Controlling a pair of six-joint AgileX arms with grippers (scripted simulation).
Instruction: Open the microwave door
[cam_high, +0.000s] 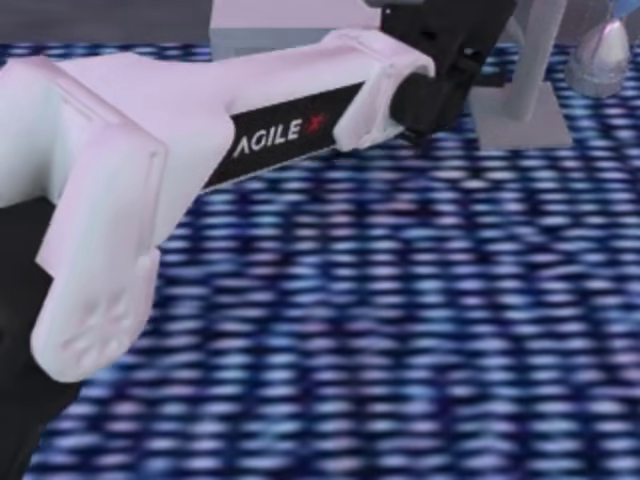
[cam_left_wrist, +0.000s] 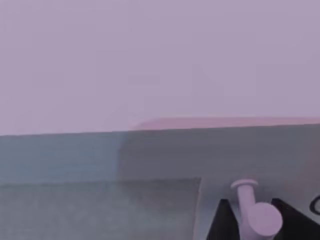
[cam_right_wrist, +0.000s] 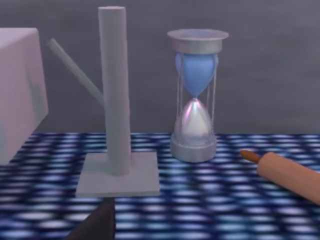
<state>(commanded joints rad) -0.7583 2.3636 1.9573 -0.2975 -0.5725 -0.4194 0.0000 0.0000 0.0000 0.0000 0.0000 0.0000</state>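
While left gripper straddles microwave handle — clamped or not, cannot tell | right gripper (by stand) empty

The blue-woven table carries the microwave, a grey stand, an hourglass and a rolling pin.

Left arm outstretched (tool perhaps open)

I see the microwave at the far edge of the table, mostly hidden under my left arm. Its light-grey door appears flush with the front.
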